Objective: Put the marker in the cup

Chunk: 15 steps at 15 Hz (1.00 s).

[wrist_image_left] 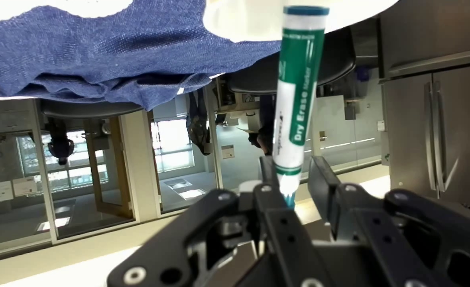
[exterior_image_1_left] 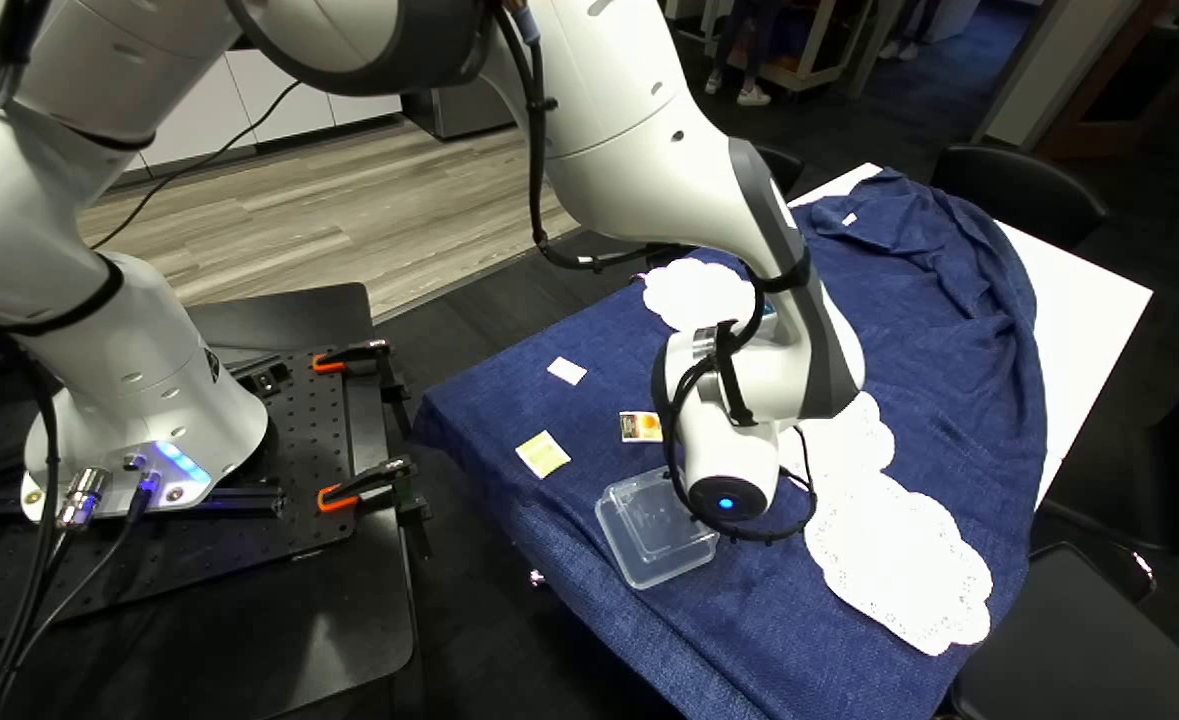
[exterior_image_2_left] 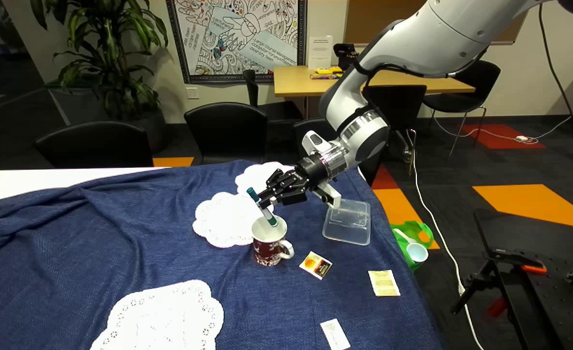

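Because the marker (exterior_image_2_left: 264, 210) is tilted, with its lower end at the mouth of the cup (exterior_image_2_left: 265, 253), I treat the step in hand as release and clearance. State of the gripper (wrist_image_left: 293, 169): fingers (wrist_image_left: 324, 191) parted, the marker's upper end between them, a visible gap on one side; I read it as released, not clenched. Before retracting, I should spread the jaws evenly, so that neither pad drags the marker over the rim. I would then verify that the marker sits in the cup and withdraw along the line of the fingers, without a sideways sweep; contact with the rim could tip the cup.

View check: in an exterior view I see the cup's dark red pattern, handle (exterior_image_2_left: 290, 249) and pale inside, but cannot tell whether the marker bears on the inner wall. The wrist view alone supplies the finger gap and the lettering "Dry Erase Marker"; I take the cropped pale surface (wrist_image_left: 238, 20) for the cup, without certainty. In an exterior view the arm (exterior_image_1_left: 649, 120) hides fingers, cup and marker, and partly covers the clear container (exterior_image_1_left: 649, 540).
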Available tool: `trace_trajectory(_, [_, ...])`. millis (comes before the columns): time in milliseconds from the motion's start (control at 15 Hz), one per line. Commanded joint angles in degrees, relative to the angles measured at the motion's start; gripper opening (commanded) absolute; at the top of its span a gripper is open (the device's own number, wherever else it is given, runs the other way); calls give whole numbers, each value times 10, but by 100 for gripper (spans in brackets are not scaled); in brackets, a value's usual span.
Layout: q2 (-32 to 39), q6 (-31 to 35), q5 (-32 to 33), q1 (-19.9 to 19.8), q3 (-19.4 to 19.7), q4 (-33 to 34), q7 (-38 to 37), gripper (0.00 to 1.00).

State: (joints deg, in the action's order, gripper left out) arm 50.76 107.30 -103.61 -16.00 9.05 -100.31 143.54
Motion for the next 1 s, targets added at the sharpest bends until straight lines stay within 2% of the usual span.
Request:
trace_trajectory(0, [5, -2, -14, 3, 7, 10, 2, 58])
trace_trajectory(267, [5, 0, -18, 4, 7, 10, 2, 89])
trace_trajectory(400, [5, 1, -17, 6, 8, 10, 1, 100])
trace_trajectory(933, [-14, 3, -18, 17, 6, -16, 16, 100])
